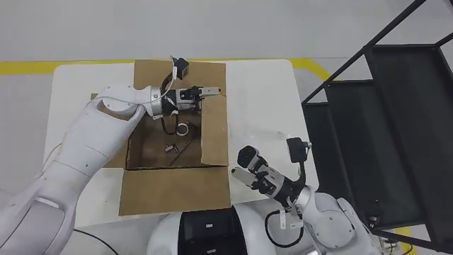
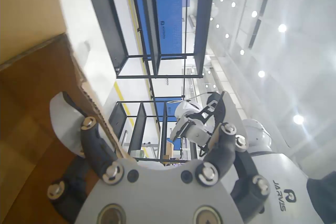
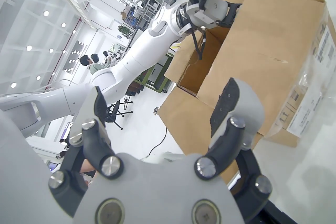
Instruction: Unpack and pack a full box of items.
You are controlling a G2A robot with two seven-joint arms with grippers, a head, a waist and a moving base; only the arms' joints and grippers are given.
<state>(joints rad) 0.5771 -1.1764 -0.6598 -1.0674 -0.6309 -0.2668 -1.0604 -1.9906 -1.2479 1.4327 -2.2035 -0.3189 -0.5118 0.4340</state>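
Observation:
An open cardboard box (image 1: 173, 191) sits on the white table (image 1: 262, 99), its flaps spread and its right flap (image 1: 214, 131) folded inward over the opening. A small ring (image 1: 182, 129) and a small dark part (image 1: 170, 147) lie on the box floor. My left gripper (image 1: 212, 92) is open at the box's far right corner. In the left wrist view the cardboard edge (image 2: 92, 96) runs between the left gripper's (image 2: 141, 114) fingers, one inside the box and one outside. My right gripper (image 1: 242, 166) hangs open and holds nothing, just off the box's near right corner, facing the box (image 3: 262, 51).
A black metal shelf rack (image 1: 382, 113) stands right of the table. A printed label (image 3: 309, 93) is stuck on the box's outer side. Bare table lies right of the box. A yellow floor line (image 1: 28, 66) runs behind the table.

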